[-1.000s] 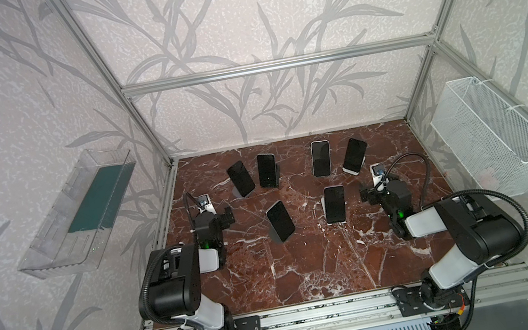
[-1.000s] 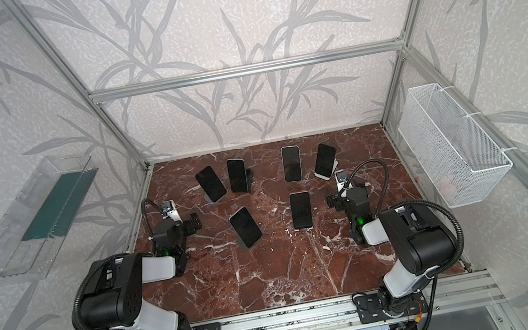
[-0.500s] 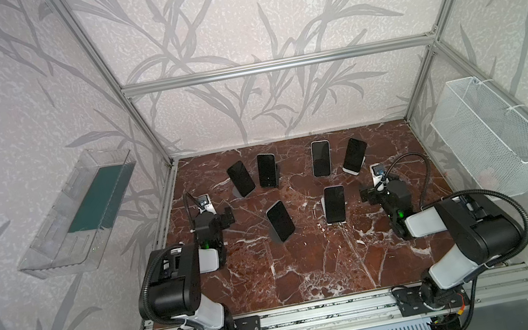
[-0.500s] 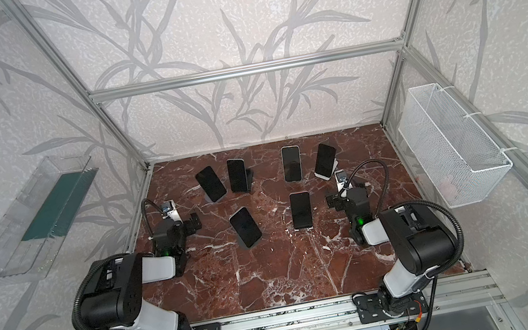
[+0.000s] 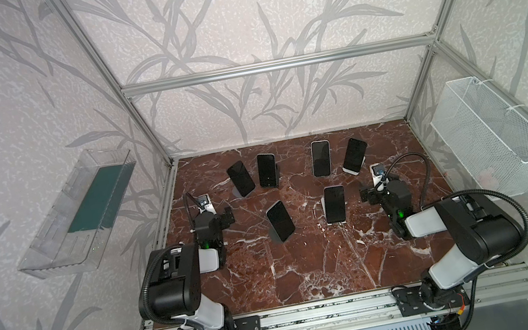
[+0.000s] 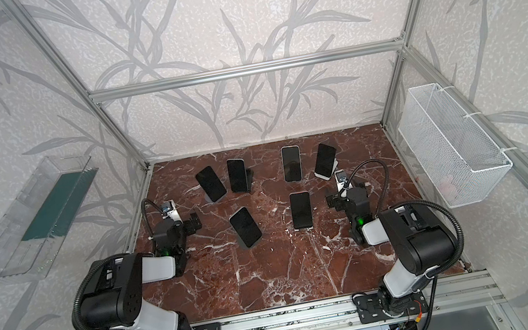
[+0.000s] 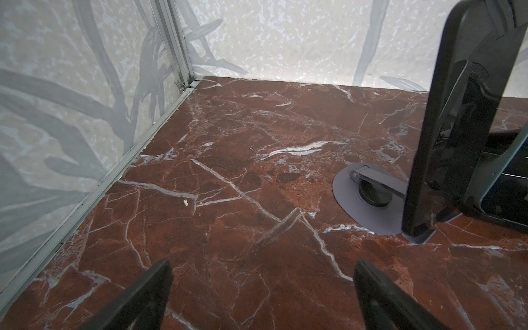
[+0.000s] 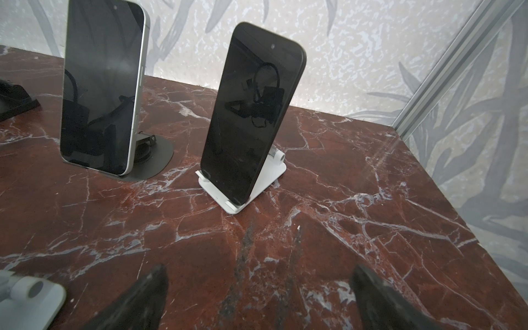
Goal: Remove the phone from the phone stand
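Red marble counter (image 5: 310, 268) spanned the scene. At left in both top views, the left pincer (image 7: 263, 271) hovered low, jaws apart and empty, near a dark phone (image 7: 445, 143) propped on its grey stand (image 7: 351, 197). At right, the right pincer (image 8: 260, 271) gaped empty too, facing a black phone (image 8: 251, 114) leaning on a white stand (image 8: 273, 177).

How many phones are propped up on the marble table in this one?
6. Back row, in a top view: far-left phone, inner-left phone, inner-right phone, far-right phone. Front row: front-left phone, front-right phone. None seems hidden.
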Controlling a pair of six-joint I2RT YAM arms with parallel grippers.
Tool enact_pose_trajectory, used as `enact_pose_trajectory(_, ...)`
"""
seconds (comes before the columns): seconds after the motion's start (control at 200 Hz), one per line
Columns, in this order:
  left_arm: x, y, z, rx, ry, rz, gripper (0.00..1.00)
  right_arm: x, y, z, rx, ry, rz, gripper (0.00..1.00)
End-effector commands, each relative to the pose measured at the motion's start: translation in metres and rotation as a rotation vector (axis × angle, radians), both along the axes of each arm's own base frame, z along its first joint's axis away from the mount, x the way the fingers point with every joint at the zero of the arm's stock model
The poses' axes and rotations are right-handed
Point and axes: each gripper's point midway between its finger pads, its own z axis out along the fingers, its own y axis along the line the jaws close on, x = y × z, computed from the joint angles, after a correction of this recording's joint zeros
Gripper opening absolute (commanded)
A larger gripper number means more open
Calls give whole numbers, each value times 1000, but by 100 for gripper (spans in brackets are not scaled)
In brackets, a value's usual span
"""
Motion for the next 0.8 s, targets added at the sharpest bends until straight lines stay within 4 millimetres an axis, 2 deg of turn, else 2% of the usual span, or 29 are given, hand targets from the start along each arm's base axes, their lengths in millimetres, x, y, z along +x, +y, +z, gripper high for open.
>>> enact_pose_trajectory(0.0, 5, 2, 13, 8, -24, 14, 99, 6, -1, -1, 47, 23, 31, 99)
enact_pose_trajectory(0.125, 1, 4, 41, 8, -11, 28, 99, 7, -3, 0, 66, 28, 37, 99)
enact_pose_trajectory(0.205, -4, -2, 74, -8, -53, -7, 99, 7, -8, 0, 71, 23, 5, 99)
enact_pose_trajectory(0.385, -16, -27, 158, -104, -173, -130, 99, 3, -27, 2, 80, -9, -106, 99)
enact_pose_trajectory(0.535, -18, -62, 210, -204, -145, -306, 99, 2, -28, 2, 81, -10, -114, 99)
enact_pose_trajectory(0.565, -17, -66, 218, -231, -118, -317, 99, 2, -28, 2, 80, -10, -114, 99)
enact_pose_trajectory(0.6, -14, -63, 225, -288, -92, -267, 99, 2, -28, 2, 80, -9, -111, 99)
enact_pose_trajectory(0.685, -12, -39, 237, -487, -16, -33, 99, 5, -19, 1, 74, 6, -60, 99)
enact_pose_trajectory(0.76, -5, -51, 260, -502, 17, -106, 99, 6, -14, 0, 70, 19, -27, 99)
enact_pose_trajectory(0.795, -3, -55, 264, -479, 40, -137, 99, 6, -13, 0, 71, 17, -27, 99)
